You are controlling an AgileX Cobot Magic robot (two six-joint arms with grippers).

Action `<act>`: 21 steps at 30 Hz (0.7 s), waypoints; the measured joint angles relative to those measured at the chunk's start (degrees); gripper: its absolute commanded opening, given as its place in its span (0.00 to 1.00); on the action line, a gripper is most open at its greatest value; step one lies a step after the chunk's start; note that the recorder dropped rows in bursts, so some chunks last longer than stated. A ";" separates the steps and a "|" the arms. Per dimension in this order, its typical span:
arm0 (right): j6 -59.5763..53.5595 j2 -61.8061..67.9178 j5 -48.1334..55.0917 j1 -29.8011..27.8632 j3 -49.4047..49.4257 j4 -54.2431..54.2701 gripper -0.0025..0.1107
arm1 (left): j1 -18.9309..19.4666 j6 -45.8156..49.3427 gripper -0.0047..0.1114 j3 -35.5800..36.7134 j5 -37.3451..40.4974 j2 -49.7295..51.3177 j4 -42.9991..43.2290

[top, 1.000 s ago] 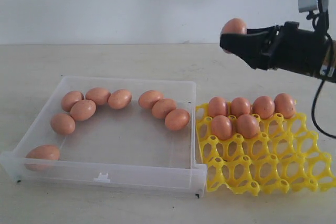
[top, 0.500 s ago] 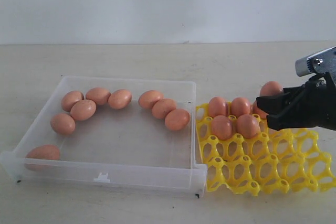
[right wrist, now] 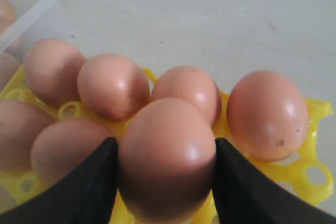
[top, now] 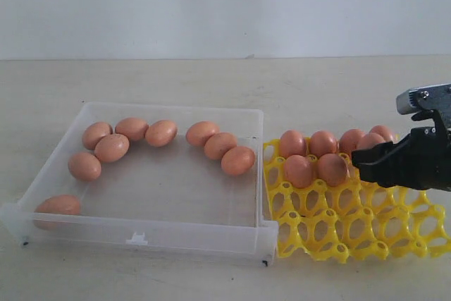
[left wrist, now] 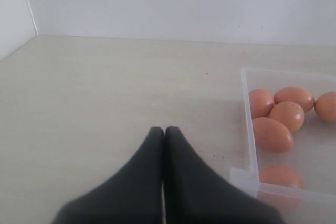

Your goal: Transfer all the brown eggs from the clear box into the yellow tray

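Observation:
The clear box [top: 176, 234] holds several brown eggs [top: 161, 132] along its far and left sides. To its right lies the yellow tray [top: 338, 230], with several eggs [top: 323, 143] seated in its two far rows. My right gripper [top: 361, 162] is low over the tray, shut on a brown egg [right wrist: 167, 156] in the second row, beside two seated ones. Its black fingers [right wrist: 89, 187] press on both sides of that egg. My left gripper [left wrist: 164, 130] is shut and empty above the bare table, left of the box wall [left wrist: 247, 124].
The tray's near rows [top: 331, 244] are open cups with raised posts. The box's near right part holds no eggs. A white wall stands behind the table. A black cable hangs off the right arm.
The right gripper has come down with its egg from high above the tray's far side to the second row. The left gripper has not moved.

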 measured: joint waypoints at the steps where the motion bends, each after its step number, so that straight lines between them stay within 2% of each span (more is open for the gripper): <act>1: 0.00 0.80 -0.14 0.00 0.00 -0.11 0.02 | 0.00 0.00 0.00 0.00 0.00 0.00 0.00; 14: 0.23 2.76 -0.97 0.00 0.00 -0.57 0.03 | 0.00 0.00 0.00 0.00 0.00 0.00 0.00; 17: 1.08 2.76 -1.22 0.00 0.00 -0.57 0.13 | 0.00 0.00 0.00 0.00 0.00 0.00 0.00; 21: 1.93 2.76 -2.16 0.00 0.00 -0.57 0.37 | 0.00 0.00 0.00 0.00 0.00 0.00 0.00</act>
